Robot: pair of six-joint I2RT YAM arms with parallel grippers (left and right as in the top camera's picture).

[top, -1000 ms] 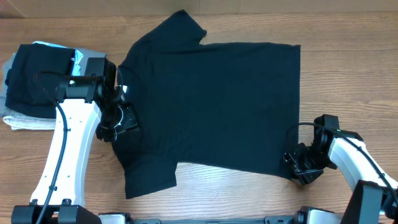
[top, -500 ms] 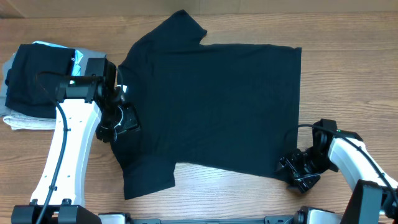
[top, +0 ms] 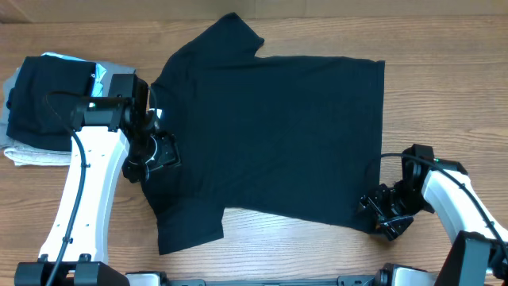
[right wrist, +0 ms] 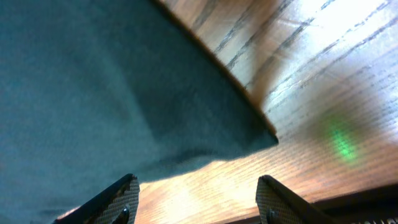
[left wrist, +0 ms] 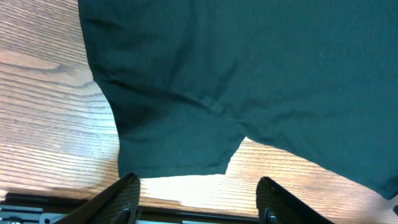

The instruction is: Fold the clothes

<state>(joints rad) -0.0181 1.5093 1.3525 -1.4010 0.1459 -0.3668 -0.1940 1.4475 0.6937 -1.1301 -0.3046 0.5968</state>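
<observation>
**Shirt flat on counter, both hands open**

Dark navy short-sleeved cotton T-shirt (top: 278, 135) lies spread flat on the light wood-grain counter (top: 444, 95). In the overhead view, neck end is to the left & hem to the right. One sleeve points to the far edge, the other to the near edge. Only light creases, no fold made yet.

Left hand (top: 159, 155) sits over the shirt's neck/shoulder area. It's dark on dark, so overhead shows little. Left wrist cam: its fingers (left wrist: 124, 199) are wide apart, w/ near sleeve's hem & bare wood ahead of them, no cloth pinched.

Right hand (top: 382, 214) is at the near hem corner, right end of shirt. Right wrist cam: its fingers (right wrist: 118, 199) are also spread. The hem corner lies on wood just ahead of them, w/ a green light spot on the counter beside it. Can't tell if tips touch the counter.

Stack of folded clothes (top: 40, 119) sits at the counter's left end, beside the left arm & apart from the shirt. Black piece is on top, grey & beige under.
</observation>
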